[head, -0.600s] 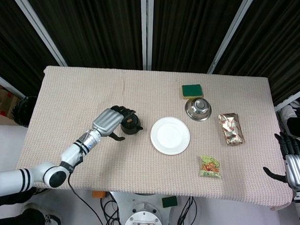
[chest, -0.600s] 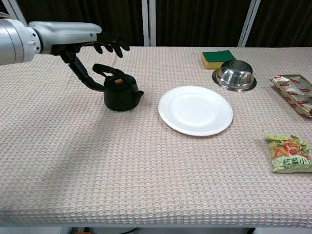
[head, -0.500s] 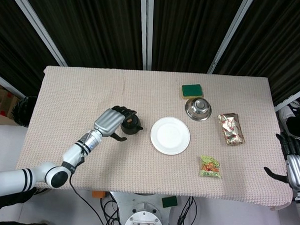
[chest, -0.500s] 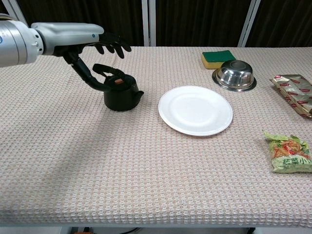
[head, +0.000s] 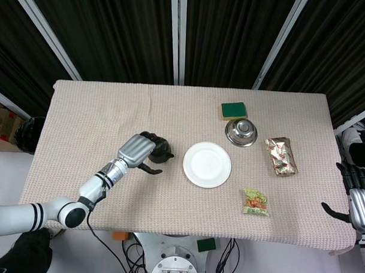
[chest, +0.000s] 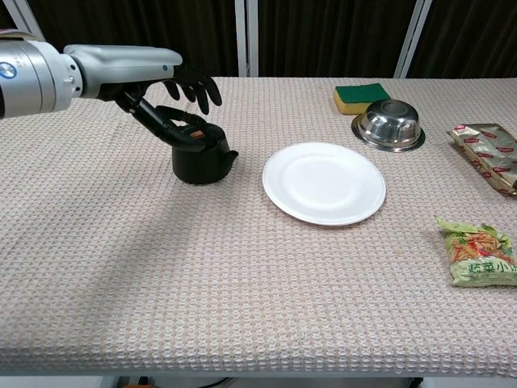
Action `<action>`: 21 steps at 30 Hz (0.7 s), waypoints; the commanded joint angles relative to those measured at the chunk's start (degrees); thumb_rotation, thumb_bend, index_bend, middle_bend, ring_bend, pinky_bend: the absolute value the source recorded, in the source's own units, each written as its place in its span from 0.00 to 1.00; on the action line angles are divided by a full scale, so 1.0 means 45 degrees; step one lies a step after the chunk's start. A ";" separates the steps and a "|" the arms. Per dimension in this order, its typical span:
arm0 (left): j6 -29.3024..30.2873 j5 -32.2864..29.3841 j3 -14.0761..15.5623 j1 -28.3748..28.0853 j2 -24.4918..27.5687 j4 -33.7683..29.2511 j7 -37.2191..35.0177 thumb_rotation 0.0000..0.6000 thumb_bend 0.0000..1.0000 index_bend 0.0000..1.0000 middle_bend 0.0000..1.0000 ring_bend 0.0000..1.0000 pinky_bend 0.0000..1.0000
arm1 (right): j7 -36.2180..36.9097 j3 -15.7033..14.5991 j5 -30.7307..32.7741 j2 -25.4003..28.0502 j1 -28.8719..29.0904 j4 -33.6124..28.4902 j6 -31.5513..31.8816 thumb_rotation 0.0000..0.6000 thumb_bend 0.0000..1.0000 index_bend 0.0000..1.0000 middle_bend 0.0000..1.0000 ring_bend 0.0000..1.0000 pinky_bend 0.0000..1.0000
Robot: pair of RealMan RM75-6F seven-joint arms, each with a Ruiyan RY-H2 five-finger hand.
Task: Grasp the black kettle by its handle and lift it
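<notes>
- A desk (chest: 242,323) covered in a beige waffle-weave cloth stands before dark curtain panels with pale uprights.
- The left robot hand (chest: 166,77) hangs over the black kettle (chest: 200,158), its dark fingers (chest: 198,85) curled down above the lid and the thumb reaching low by the handle (chest: 174,115) on the kettle's left side.
- Whether the fingers have closed on the handle cannot be told: in the head view the left robot hand (head: 137,150) covers most of the kettle (head: 161,152), and in the chest view thumb, handle and lid run together in black.
- The kettle's base sits on the cloth, left of centre, spout toward the white plate (chest: 324,183) just beside it.
- Further right, a steel bowl (chest: 388,124) lies upturned, with a green and yellow sponge (chest: 360,95) close behind it.
- A shiny snack packet (chest: 489,153) is cut by the chest view's right edge; a green snack bag (chest: 478,255) lies nearer the front.
- The right robot hand (head: 355,199) shows only at the head view's right edge, off the desk, fingers spread, holding nothing.
</notes>
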 commanded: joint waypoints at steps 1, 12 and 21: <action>0.0044 0.0053 0.0127 -0.0063 -0.0071 0.0101 0.0037 0.40 0.12 0.29 0.33 0.26 0.22 | -0.0003 0.0011 0.0017 -0.0005 0.0025 0.0008 -0.0041 1.00 0.15 0.00 0.00 0.00 0.00; 0.0031 -0.0482 0.0555 -0.0406 -0.0232 0.0414 0.0521 0.39 0.12 0.35 0.41 0.32 0.21 | 0.0074 0.0052 0.0112 0.0008 0.0100 0.0027 -0.0190 1.00 0.15 0.00 0.00 0.00 0.00; 0.0371 -0.0834 0.0826 -0.0489 -0.0176 0.0369 0.1000 0.39 0.12 0.43 0.49 0.39 0.21 | 0.0118 0.0041 0.0156 0.0043 0.0126 -0.0008 -0.0288 1.00 0.15 0.00 0.00 0.00 0.00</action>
